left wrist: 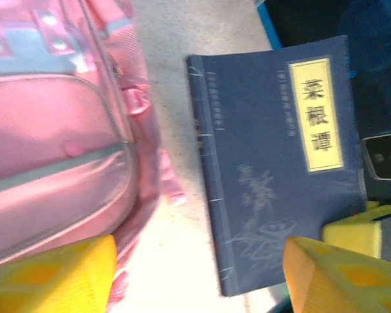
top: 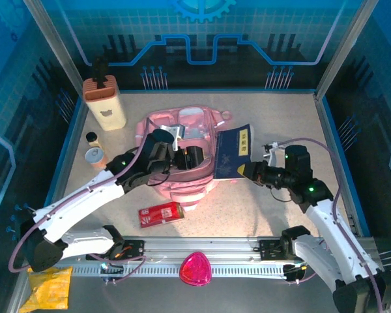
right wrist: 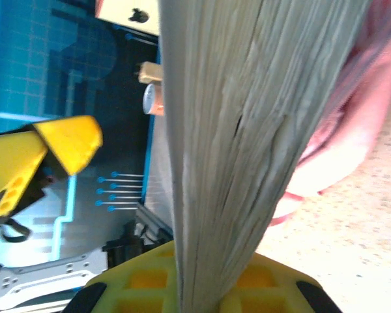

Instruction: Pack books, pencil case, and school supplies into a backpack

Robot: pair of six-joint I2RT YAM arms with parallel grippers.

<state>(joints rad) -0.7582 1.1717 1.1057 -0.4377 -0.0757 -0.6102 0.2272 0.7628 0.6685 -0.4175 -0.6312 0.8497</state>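
Navy book [left wrist: 280, 169]: cover at left wrist, likely page-edges right

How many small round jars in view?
2. One jar sits just in front of the beige box, far left; the second jar sits beside it, nearer the arms. The backpack may hide others.

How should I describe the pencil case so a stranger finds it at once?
Find the big pink backpack in the middle. Between it and the metal rail lies the pencil case. It is a flat red rectangle with pale markings, whereas the magenta thing nearby is rounded.
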